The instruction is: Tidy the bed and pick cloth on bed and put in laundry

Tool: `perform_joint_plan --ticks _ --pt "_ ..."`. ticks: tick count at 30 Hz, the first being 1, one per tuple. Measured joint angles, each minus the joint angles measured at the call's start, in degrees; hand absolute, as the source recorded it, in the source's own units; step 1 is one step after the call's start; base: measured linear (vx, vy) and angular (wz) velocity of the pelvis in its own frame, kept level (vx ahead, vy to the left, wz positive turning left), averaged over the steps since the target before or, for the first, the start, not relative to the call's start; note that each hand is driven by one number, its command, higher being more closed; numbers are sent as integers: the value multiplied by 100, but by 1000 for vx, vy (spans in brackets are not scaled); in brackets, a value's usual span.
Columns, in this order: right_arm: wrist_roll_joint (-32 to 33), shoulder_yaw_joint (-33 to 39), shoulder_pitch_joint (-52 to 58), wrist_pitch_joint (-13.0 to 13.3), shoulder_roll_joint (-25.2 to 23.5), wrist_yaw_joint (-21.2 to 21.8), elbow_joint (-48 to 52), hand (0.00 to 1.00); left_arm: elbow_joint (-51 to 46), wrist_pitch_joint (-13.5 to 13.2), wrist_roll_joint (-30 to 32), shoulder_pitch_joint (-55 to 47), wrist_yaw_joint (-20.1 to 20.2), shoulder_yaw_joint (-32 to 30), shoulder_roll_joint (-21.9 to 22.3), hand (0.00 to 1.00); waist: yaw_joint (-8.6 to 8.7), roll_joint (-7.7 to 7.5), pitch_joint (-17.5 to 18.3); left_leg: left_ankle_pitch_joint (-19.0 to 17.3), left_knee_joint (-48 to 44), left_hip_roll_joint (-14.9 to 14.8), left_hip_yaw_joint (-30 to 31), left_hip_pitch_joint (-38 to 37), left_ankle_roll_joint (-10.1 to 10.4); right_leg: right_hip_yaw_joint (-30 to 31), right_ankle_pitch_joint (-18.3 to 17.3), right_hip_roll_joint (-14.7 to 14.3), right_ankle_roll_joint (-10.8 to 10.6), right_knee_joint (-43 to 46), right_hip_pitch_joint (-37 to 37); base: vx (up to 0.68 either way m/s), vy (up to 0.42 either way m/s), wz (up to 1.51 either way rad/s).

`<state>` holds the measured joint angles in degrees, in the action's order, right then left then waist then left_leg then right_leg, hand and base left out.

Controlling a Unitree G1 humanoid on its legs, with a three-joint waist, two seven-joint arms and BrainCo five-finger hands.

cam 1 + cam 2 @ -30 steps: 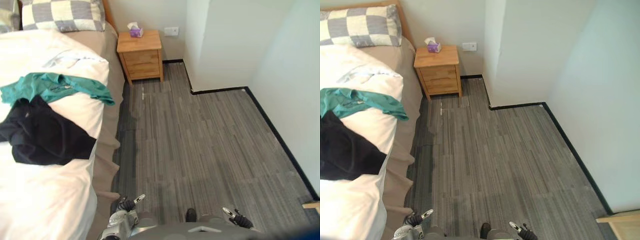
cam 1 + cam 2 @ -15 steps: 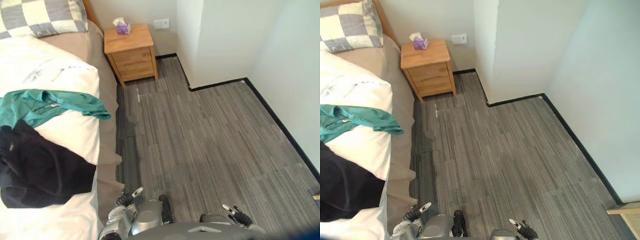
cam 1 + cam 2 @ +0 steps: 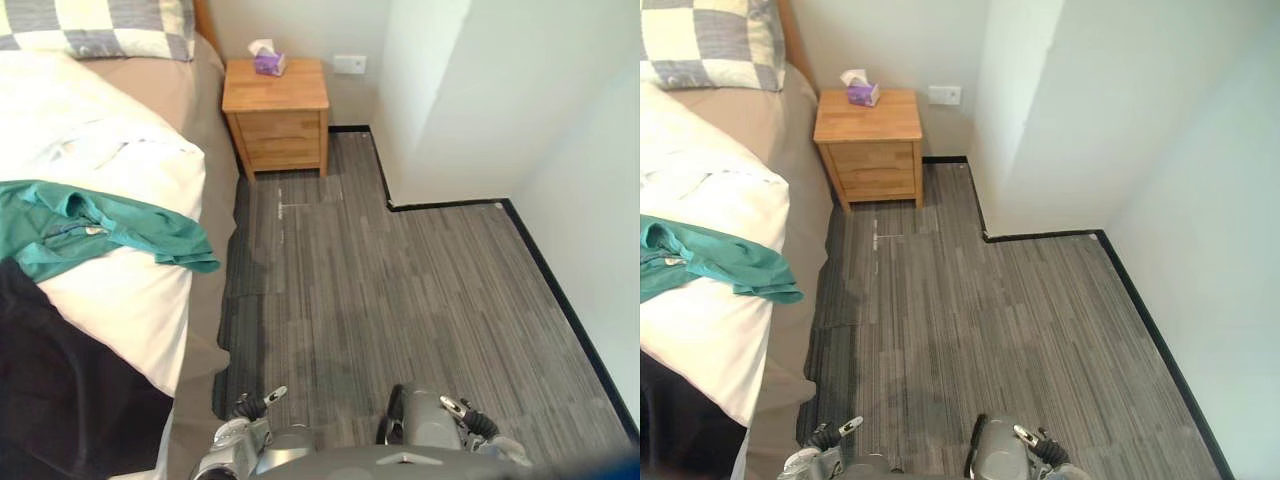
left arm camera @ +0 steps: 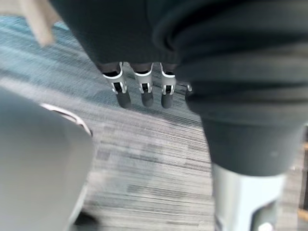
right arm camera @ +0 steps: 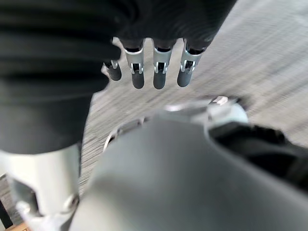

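A teal cloth (image 3: 100,228) lies spread on the white duvet (image 3: 110,300) of the bed, near its right edge. A black cloth (image 3: 60,400) is bunched on the duvet just in front of it, at the view's lower left. My left hand (image 3: 250,406) hangs low beside the bed's tan skirt, fingers (image 4: 142,91) straight and empty above the floor. My right hand (image 3: 465,415) hangs low over the floor, with its fingers (image 5: 159,67) straight too, holding nothing. Both hands are well short of the cloths.
A checked pillow (image 3: 100,25) lies at the head of the bed. A wooden nightstand (image 3: 275,110) with a tissue box (image 3: 266,62) stands against the far wall. A white wall corner (image 3: 440,120) juts out at the right. Grey plank floor (image 3: 400,290) runs alongside the bed.
The camera has shifted, so the bed and nightstand sit differently in view. The cloths lie as before on the duvet. Both hands stay low and empty.
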<state>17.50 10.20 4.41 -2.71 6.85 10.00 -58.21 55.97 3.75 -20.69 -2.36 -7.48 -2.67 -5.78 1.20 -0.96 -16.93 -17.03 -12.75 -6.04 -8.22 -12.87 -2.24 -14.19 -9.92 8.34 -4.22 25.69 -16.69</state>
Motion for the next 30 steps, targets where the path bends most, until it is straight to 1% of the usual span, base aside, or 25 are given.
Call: perform_joint_plan --ticks 1,2,3,5,6,7,10,11,12,13,14,15,16,17,18,19,22,23,24,25,26,27,28,29,30 --pt "-18 -2 -2 -93 -53 53 -8 0 -16 36 2 -7 -4 -28 -62 0 2 -139 -21 -45 -43 28 95 -60 177 292 674 1 -85 -1266 128 422 -361 98" --pt "-15 17 -4 -130 -120 74 -22 0 -15 45 3 -15 -6 -30 -94 0 6 -247 -47 -99 -54 42 157 -139 372 381 1369 9 -105 -1670 287 405 -361 96" --pt "-48 73 -74 -168 -7 134 -31 0 69 45 5 51 -12 -89 -20 0 12 -16 -232 -242 -64 -129 274 -262 600 245 1688 -162 228 -1694 558 324 -313 70" --pt "-111 103 -168 -286 96 153 -96 0 30 15 2 65 -19 -247 131 0 -77 100 -318 -219 -123 -223 375 -219 590 155 1263 -238 336 -1269 560 241 -268 46" --pt "-86 142 -168 -308 87 151 -100 0 44 13 8 64 -35 -258 143 0 -58 146 -311 -215 -272 -296 366 -243 608 41 858 -246 378 -805 549 185 -239 39" --pt "-79 111 -168 -322 66 129 -98 0 52 20 14 69 -45 -257 160 0 -78 93 -293 -213 -370 -361 423 -292 634 9 465 -218 408 -302 452 174 -235 33" --pt "19 92 -189 -360 12 78 -119 0 152 -18 71 62 -147 -314 104 0 -116 10 -155 -294 -773 -475 469 -171 620 -24 -211 -212 494 548 146 178 -225 14" --pt "18 114 -190 -377 49 75 -114 0 151 -48 53 63 -182 -331 104 0 -107 3 -128 -270 -1205 -521 537 77 580 -77 -236 -228 515 548 154 157 -212 18" --pt "14 135 -177 -396 58 81 -120 0 146 -91 -6 84 -190 -424 123 0 -74 102 -119 -34 -2435 -664 778 763 498 -173 -263 -306 556 444 239 177 -210 15" --pt "15 136 -133 -395 138 83 -115 0 143 -116 -111 103 -181 -426 119 0 -69 302 -148 507 -3474 -881 897 1283 577 -296 -287 -496 596 245 480 144 -174 9" --pt "12 129 -112 -399 183 80 -127 0 143 -142 -121 105 -178 -425 115 0 -78 380 -168 942 -3886 -1002 886 1438 583 -322 -313 -596 639 120 655 204 -122 5" --pt "9 94 -84 -402 212 77 -137 0 151 -169 -111 102 -169 -415 84 0 -90 409 -199 1170 -4301 -1065 883 1586 571 -351 -365 -647 727 -37 929 221 -72 11" --pt "8 67 -64 -396 206 73 -137 0 149 -170 -115 98 -159 -414 76 0 -68 389 -222 932 -4561 -1051 855 1762 568 -368 -416 -643 787 -122 1138 337 -112 17" --pt "-16 64 -58 -381 215 74 -176 0 120 -188 -121 104 -134 -416 83 0 -75 405 -228 577 -4646 -922 704 1963 613 -360 -456 -620 805 -270 1407 283 -93 12" --pt "-35 79 -47 -373 233 74 -213 0 97 -189 -120 106 -124 -414 104 0 -81 409 -238 366 -4471 -841 527 2046 633 -357 -444 -602 822 -394 1580 271 -67 -4" --pt "-84 113 -38 -364 232 78 -239 0 62 -189 -120 102 -112 -416 114 0 -106 395 -244 194 -3863 -662 240 2090 635 -369 -448 -521 805 -521 1740 280 -19 -7" --pt "-90 162 -27 -356 206 91 -222 0 -91 -173 -121 76 -119 -423 181 0 -124 363 -269 222 -1744 -116 -276 2201 657 -358 -573 -358 653 -713 2007 290 59 4" --pt "-90 189 -26 -359 189 90 -223 0 -153 -166 -122 93 -118 -428 189 0 -159 341 -328 490 -949 59 -368 2219 631 -358 -651 -291 595 -717 2096 296 121 4" --pt "-94 213 -26 -359 166 86 -226 0 -201 -166 -125 100 -118 -443 186 0 -205 306 -369 843 -714 138 -380 2210 590 -343 -701 -238 548 -722 2157 302 143 0" --pt "-93 247 -12 -355 120 84 -217 0 -244 -146 -115 91 -123 -465 183 0 -265 265 -365 1382 -331 237 -414 2130 568 -247 -767 -204 449 -833 2276 269 126 2" --pt "-95 247 -20 -355 94 83 -212 0 -239 -128 -112 99 -125 -470 171 0 -266 229 -370 1366 -250 312 -420 2092 513 -164 -775 -196 432 -942 2326 354 128 14" --pt "-90 258 -32 -355 149 89 -172 0 -254 -87 -113 151 -118 -483 199 0 -215 284 -408 1277 -542 255 -462 2166 659 89 -687 -396 537 -1395 2501 365 82 23" --pt "-78 134 -122 -353 116 90 -149 0 -331 -106 -109 229 -116 -666 125 0 -292 247 -598 947 -1884 -15 -724 2791 886 240 -297 -543 568 -1952 2889 395 112 6" --pt "-78 113 -195 -356 123 76 -182 0 -289 -97 -93 229 -123 -704 6 0 -389 268 -630 819 -2175 -136 -768 3034 846 287 -341 -572 496 -2065 3034 398 171 -28" --pt "-80 107 -220 -351 171 77 -187 0 -205 -14 -83 179 -132 -693 4 0 -384 329 -592 999 -1454 -272 -764 3023 768 395 -550 -641 426 -2017 3108 308 204 -45"
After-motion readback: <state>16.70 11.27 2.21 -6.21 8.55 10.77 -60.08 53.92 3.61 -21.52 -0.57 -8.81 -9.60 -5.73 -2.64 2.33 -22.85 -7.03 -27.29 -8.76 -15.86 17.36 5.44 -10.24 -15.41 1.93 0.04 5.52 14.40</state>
